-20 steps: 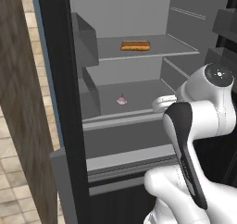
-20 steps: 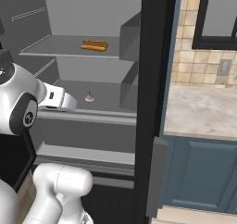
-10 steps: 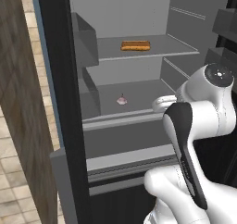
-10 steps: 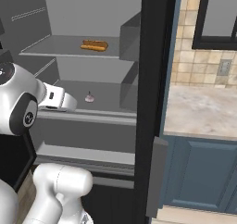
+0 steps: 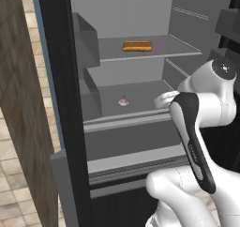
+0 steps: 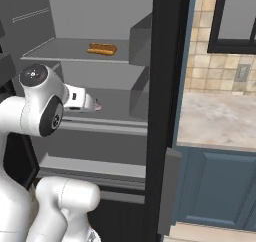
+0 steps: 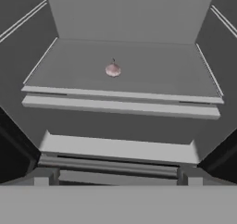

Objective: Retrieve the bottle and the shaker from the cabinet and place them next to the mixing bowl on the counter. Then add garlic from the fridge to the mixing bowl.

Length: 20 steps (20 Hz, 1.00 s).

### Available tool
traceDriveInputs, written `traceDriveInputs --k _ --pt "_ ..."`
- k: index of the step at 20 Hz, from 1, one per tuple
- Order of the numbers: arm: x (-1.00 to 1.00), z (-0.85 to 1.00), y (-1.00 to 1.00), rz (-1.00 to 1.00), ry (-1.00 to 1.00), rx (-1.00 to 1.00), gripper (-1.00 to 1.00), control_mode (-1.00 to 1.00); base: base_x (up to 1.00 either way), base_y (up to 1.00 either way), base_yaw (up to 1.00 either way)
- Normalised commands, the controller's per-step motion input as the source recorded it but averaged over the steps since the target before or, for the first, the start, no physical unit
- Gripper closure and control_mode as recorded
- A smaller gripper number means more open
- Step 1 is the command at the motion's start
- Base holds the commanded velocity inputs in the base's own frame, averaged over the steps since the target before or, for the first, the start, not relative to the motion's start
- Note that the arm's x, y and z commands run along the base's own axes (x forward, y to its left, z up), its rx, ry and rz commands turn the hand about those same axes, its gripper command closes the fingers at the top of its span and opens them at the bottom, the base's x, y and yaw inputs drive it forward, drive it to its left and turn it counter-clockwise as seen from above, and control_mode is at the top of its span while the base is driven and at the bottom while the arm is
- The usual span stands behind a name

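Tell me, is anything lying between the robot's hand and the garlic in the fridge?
No. In the hand view, only bare grey shelf stretches up to the garlic; nothing else sits on it.

garlic (image 7: 113,70) | mid fridge (image 7: 125,24) shelf | upright, alone

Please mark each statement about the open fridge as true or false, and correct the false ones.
1. The garlic lies on the middle shelf of the fridge. True.
2. The gripper already holds the garlic. False: the garlic sits alone on the shelf, untouched.
3. An orange-brown loaf-like item lies on the shelf above the garlic. True.
4. The fridge door is closed. False: it stands open and the grey inside shows.
5. The mixing bowl stands on the counter beside the fridge. False: the visible part of the counter bears no bowl.
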Motion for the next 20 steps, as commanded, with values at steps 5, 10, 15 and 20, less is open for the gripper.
traceDriveInputs --k 5,10,15,20 --pt "0.14 -0.01 0.18 0.13 0.1 -0.01 -1.0 -1.0 0.0 0.0 0.0" --pt "0.45 -0.28 0.78 -0.02 0.0 -0.05 -1.0 -1.0 0.0 0.0 0.0" --pt "0.71 -0.34 0.45 -0.12 0.0 -0.03 -1.0 -1.0 0.0 0.0 0.0" --pt "0.48 -0.16 -0.04 -0.17 0.03 0.0 -1.0 -1.0 0.0 0.0 0.0"
